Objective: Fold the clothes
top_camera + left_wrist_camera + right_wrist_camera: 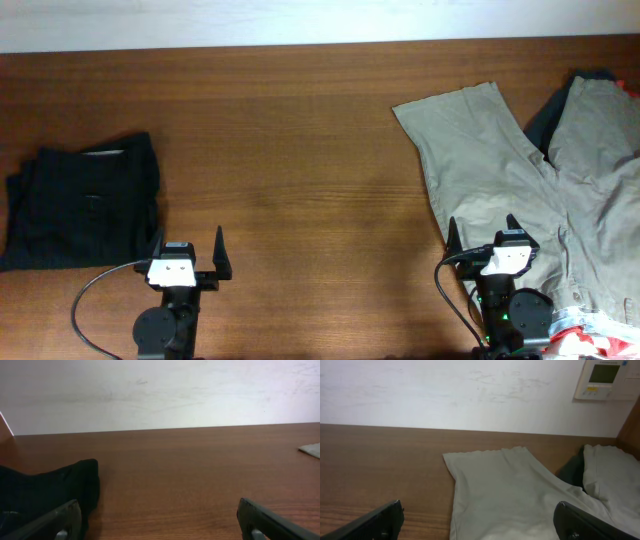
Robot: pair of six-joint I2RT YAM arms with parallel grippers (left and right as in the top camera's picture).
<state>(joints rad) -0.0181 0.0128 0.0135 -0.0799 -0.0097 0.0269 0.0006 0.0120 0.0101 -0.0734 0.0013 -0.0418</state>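
I have left jaws and right jaws spread apart, holding nothing. The trousers point(485, 160) lie just ahead of the right jaws.

- Khaki trousers point(480, 160): woven cloth, matt, lightly creased.
- Table point(300, 150): reddish-brown wood grain, smooth, faint sheen noted.
- Folded black garment point(85, 205): matt cloth.
- Wall point(445, 390): matt white, scuffed.

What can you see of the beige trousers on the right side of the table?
The trousers are light khaki-beige, cotton-looking, unfolded and spread with wrinkles on the right side of the wooden table. One leg runs toward the far edge, its end wavy; the other lies further right, partly out of frame. A dark garment shows between the legs, apparently beneath. The open right pincer sits over the near part; it is not touching them.
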